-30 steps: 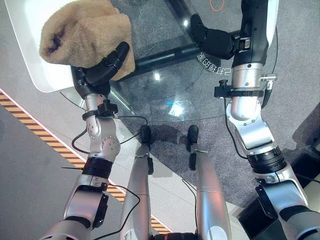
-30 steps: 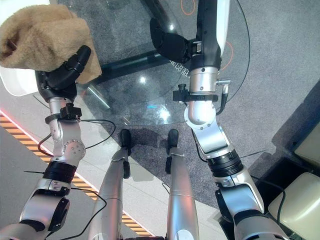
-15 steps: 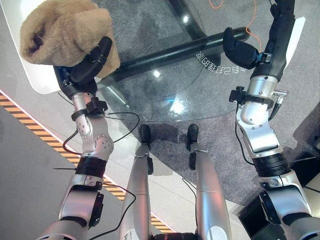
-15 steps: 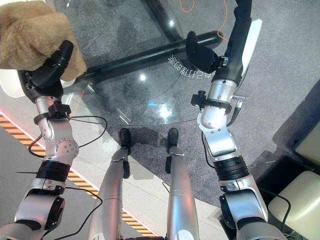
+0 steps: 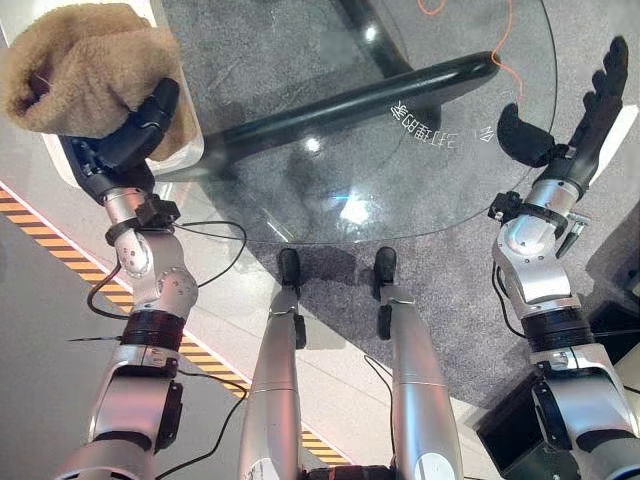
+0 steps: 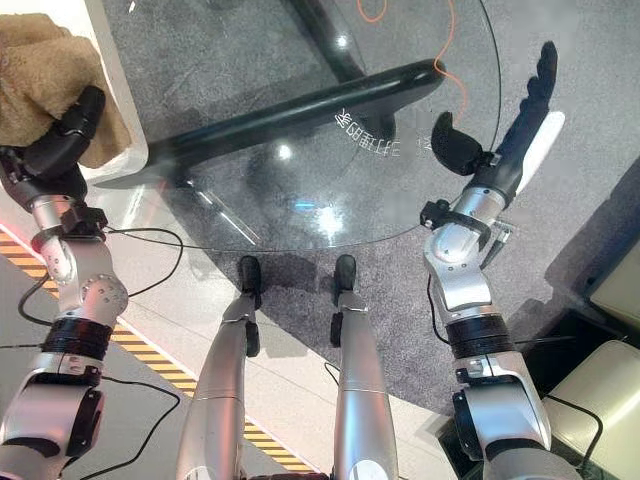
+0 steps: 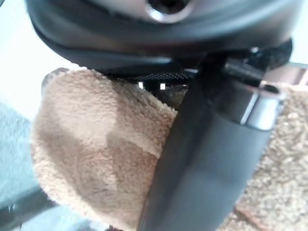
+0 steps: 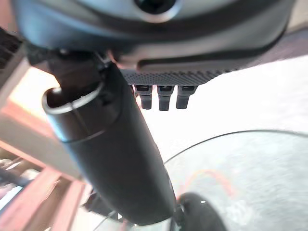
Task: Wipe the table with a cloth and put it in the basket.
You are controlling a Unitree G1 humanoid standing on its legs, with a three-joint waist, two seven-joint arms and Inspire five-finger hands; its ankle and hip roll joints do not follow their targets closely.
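Your left hand has its dark fingers and thumb curled round the tan, fleecy cloth, and you can see the bundle bunched above the hand at the upper left of the left eye view. The left wrist view confirms it: the thumb lies across the cloth's pile, pressing it against the palm. The cloth hangs over a white container with a rounded rim, which sits at the left edge of the round glass bench; whether the cloth touches the container's wall you cannot tell from here, and whether that white thing is the basket is not clear either. Your right hand is off at the right rim of the bench, raised with its fingers straight and together, the thumb standing out toward the glass, and it holds nothing. In the right wrist view the same thumb shows large and the short fingertips are uncurled, with the bench's curved edge beyond them. Through the glass you see a dark bar of the bench's frame crossing under the top, and grey carpet below. An orange line runs across the bench's glass top. A yellow and black striped line runs along the floor at your left.
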